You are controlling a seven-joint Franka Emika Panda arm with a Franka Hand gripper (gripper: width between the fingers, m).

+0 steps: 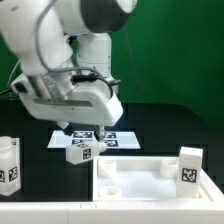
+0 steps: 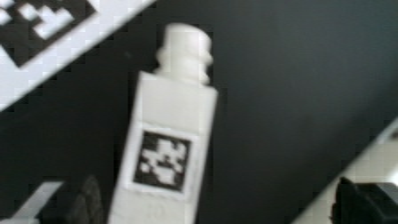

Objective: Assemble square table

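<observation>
A white leg [image 1: 80, 151] with a black-and-white tag lies on the black table just in front of the marker board [image 1: 110, 134]. My gripper [image 1: 83, 132] hangs right above it, open. In the wrist view the leg [image 2: 171, 140] runs lengthwise between my dark fingers [image 2: 71, 205], nearer to one of them, with its peg end [image 2: 187, 55] pointing away; nothing is gripped. The square table's slab [image 1: 150, 172], with raised rim and round corner sockets, lies at the front on the exterior view's right. Another tagged leg [image 1: 190, 165] stands upright at its right end.
A third tagged leg [image 1: 9, 165] stands at the exterior view's left edge. The marker board [image 2: 50, 32] shows in a corner of the wrist view. The arm's big white body fills the upper left of the exterior view. A green backdrop is behind.
</observation>
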